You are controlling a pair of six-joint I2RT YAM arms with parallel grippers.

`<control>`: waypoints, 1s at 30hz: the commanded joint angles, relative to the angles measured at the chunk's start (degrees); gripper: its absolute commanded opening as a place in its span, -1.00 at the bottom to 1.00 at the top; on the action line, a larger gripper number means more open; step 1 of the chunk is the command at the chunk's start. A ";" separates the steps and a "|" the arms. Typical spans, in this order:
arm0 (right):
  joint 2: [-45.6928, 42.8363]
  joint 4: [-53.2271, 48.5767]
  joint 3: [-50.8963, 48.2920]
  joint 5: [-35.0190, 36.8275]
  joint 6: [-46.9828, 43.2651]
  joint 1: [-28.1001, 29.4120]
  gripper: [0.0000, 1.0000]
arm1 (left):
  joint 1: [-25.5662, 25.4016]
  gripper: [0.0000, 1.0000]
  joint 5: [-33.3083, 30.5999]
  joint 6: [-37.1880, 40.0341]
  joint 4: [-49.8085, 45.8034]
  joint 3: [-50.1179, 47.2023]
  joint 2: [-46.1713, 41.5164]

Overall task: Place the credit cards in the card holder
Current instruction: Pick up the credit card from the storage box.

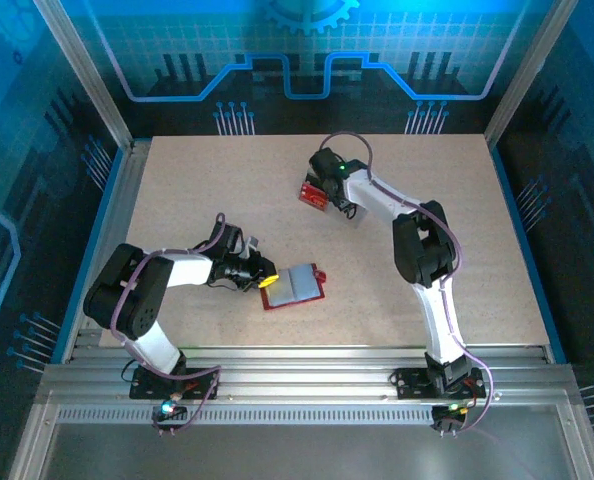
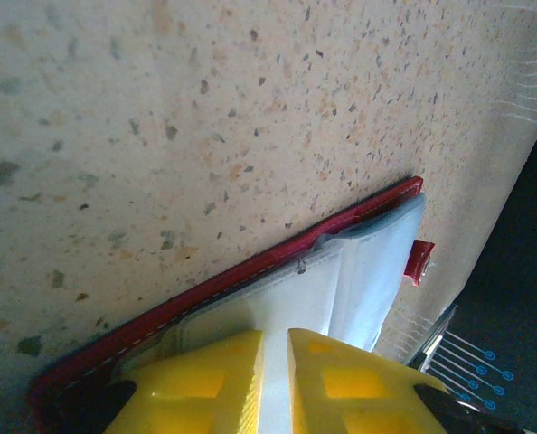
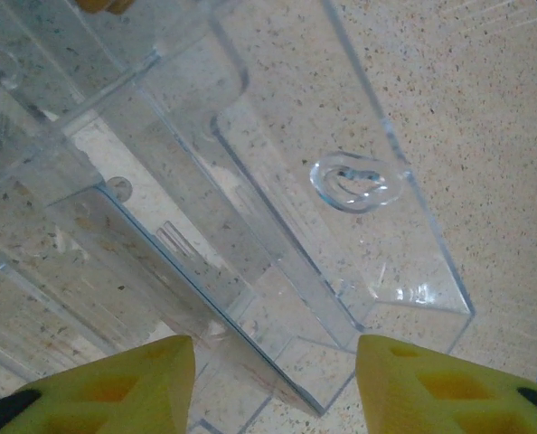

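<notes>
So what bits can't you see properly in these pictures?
- Left wrist view: how many plastic sleeves the card holder has; they overlap, and the left end effector covers their near ends.
- Right wrist view: the clear plastic box is cut off by the top and left edges.
- Top view: the red thing under the right end effector is too small and partly covered to name.

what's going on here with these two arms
The left gripper is pinched nearly shut at a pale plastic sleeve of the open red card holder, near the middle of the table. The right gripper, jaws apart, is at a clear plastic box farther back. Whether a card is tucked into a slot isn't clear.
</notes>
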 commanded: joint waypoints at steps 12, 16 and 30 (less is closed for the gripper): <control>1.68 0.51 2.37 3.63 -2.63 -1.07 -0.17 | -1.11 -0.68 -4.10 1.34 -3.85 -1.60 3.55; 1.22 0.77 2.41 4.35 -3.58 -1.27 -0.17 | -1.11 -0.68 -4.05 1.32 -3.82 -1.57 3.59; 0.60 0.08 3.96 4.16 -4.94 -1.69 -0.33 | -1.11 -0.68 -3.83 1.17 -3.69 -1.51 3.66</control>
